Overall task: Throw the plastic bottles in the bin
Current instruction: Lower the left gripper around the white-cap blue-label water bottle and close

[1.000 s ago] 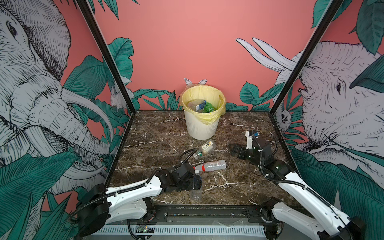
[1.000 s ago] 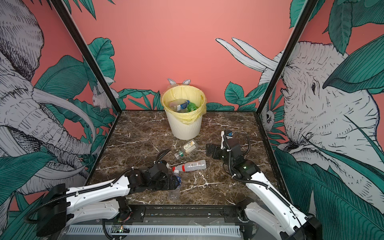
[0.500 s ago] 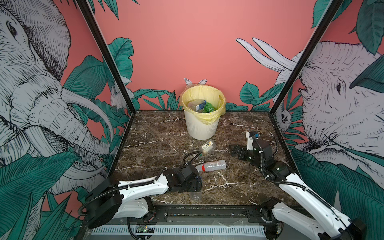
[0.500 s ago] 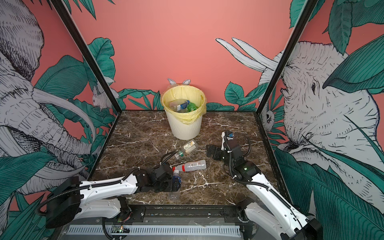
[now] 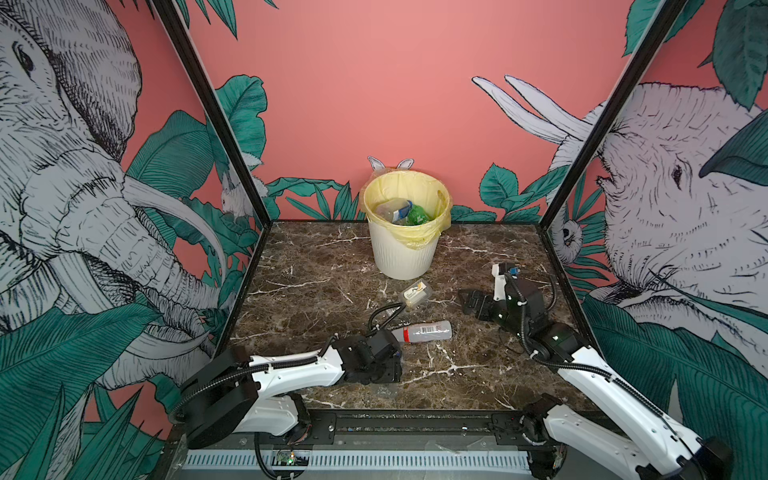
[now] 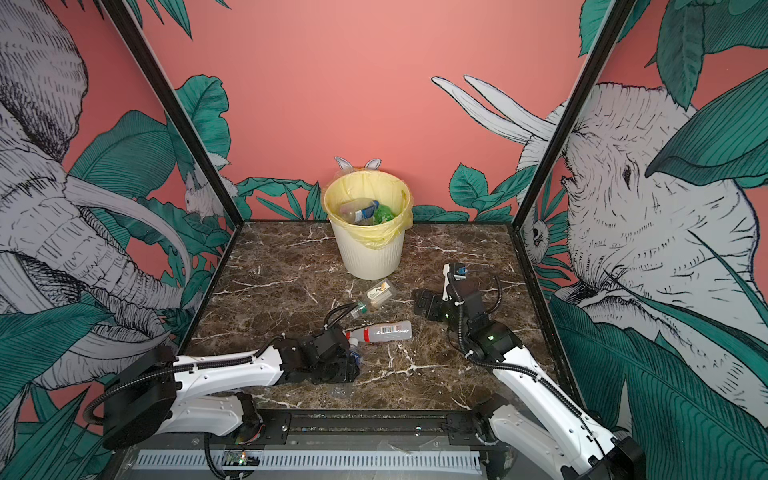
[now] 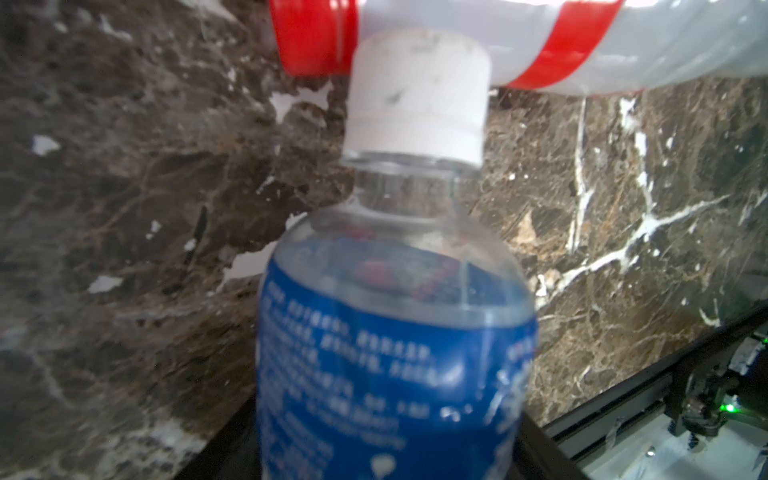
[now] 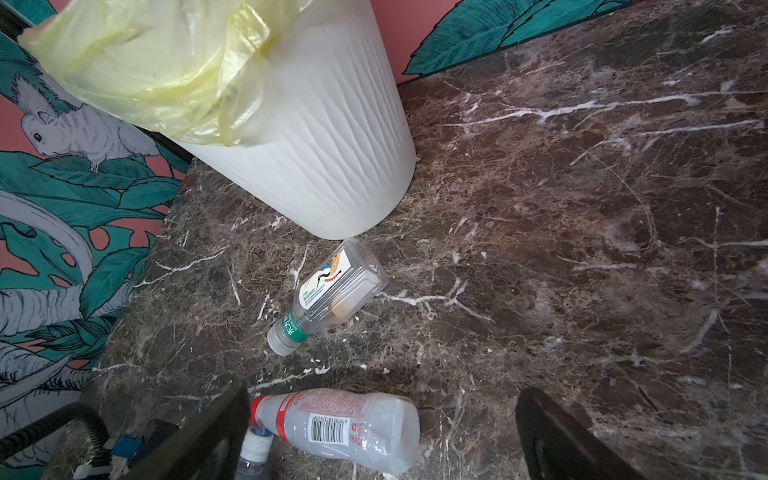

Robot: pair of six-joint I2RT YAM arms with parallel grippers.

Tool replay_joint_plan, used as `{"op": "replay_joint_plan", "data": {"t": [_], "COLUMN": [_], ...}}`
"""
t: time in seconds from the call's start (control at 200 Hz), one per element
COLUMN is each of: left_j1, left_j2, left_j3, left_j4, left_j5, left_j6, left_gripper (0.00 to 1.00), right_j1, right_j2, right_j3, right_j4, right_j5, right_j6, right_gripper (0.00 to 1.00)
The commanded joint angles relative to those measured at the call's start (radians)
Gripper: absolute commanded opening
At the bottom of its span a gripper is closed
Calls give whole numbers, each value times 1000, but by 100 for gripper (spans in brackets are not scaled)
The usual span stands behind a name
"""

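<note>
Our left hand [image 6: 353,360] sits low over a blue-labelled bottle [image 7: 390,332] lying on the table [image 5: 316,266]; we cannot tell whether it grips. Just past the hand, the bottle's white cap [image 7: 415,95] meets a red-capped bottle [image 5: 424,332]. Farther out lies a square clear bottle [image 8: 336,291], then the bin [image 5: 403,253], with bottles [image 5: 399,210] inside. Our right hand [image 5: 471,302] is spread wide and empty.

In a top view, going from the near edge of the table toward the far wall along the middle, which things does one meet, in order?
Nearest, the blue-labelled bottle → red-capped bottle → square clear bottle → bin.
</note>
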Motion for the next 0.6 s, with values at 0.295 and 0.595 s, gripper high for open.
{"op": "replay_joint_plan", "data": {"t": [0.295,0.595], "left_j1": [-4,-4], "left_j2": [-147,-186], "left_j3": [-49,-67], "left_j4": [-22,40], "left_j5": [-52,-37], "left_j6": [-7,-26], "left_gripper": [60,59], "right_j1": [-6,-6], "right_j2": [2,5], "right_j3": [-15,-22], "right_j4": [32,37], "right_j5": [11,9], "right_j6": [12,26], "right_gripper": [100,100]}}
